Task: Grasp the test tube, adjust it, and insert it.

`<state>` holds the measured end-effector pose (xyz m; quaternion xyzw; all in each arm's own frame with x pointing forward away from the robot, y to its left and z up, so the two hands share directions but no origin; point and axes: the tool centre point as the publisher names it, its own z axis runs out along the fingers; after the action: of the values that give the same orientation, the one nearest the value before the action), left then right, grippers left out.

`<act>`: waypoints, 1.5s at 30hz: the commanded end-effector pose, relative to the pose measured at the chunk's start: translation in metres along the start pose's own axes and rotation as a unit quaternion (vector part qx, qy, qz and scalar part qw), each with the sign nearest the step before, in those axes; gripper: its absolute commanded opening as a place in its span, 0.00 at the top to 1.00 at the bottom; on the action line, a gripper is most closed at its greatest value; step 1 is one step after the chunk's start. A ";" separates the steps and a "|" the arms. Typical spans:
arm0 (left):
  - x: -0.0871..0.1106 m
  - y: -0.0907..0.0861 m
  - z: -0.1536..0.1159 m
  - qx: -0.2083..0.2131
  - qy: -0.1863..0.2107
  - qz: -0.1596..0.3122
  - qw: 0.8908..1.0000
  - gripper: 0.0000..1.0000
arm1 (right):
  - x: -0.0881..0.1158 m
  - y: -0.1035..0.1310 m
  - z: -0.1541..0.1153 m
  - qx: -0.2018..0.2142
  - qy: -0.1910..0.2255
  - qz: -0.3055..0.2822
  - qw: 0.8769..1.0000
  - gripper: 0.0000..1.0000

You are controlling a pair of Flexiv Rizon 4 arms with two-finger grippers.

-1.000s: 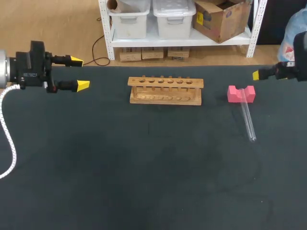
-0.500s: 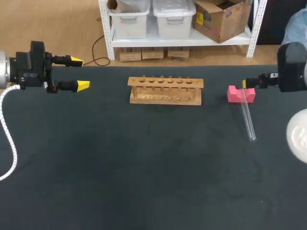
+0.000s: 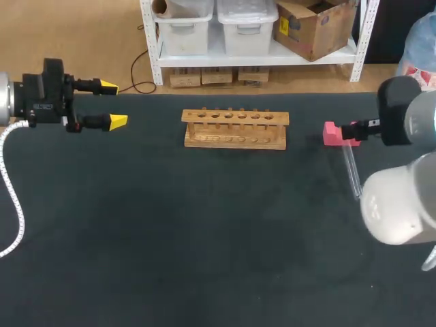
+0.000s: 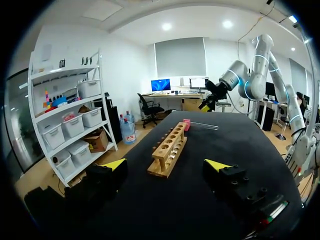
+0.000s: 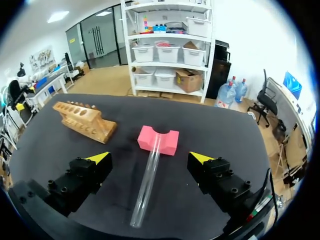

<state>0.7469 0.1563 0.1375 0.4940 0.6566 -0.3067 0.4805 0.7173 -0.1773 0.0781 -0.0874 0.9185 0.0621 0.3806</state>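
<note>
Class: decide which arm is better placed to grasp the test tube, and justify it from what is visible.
Right, probably. The right gripper hangs open over the test tube, one finger either side. The left gripper sits beyond the wooden rack, well away from it.

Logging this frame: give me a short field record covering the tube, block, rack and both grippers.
test tube: lying on the table, one end in the notch of the pink block
wooden rack: upright, mid-table, no tube in it
left gripper: open, empty, well to the left of the rack
right gripper: open, tube between its fingers, not gripped
task stage: tube not yet grasped
</note>
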 end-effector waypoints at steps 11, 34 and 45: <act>0.001 -0.001 -0.001 -0.001 -0.002 0.001 1.000 0.00 | 0.013 0.000 0.026 0.261 0.018 -0.001 0.965 0.00; 0.001 -0.001 -0.001 -0.001 -0.002 0.001 1.000 0.00 | 0.030 0.011 0.056 0.199 0.036 0.015 0.979 0.00; 0.001 -0.001 -0.001 -0.001 -0.002 0.001 1.000 0.00 | 0.035 0.009 0.062 0.164 0.015 0.044 0.985 0.00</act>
<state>0.7469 0.1562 0.1380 0.4941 0.6570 -0.3066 0.4798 0.7347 -0.1581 0.0149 0.0188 0.9261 -0.0856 0.3670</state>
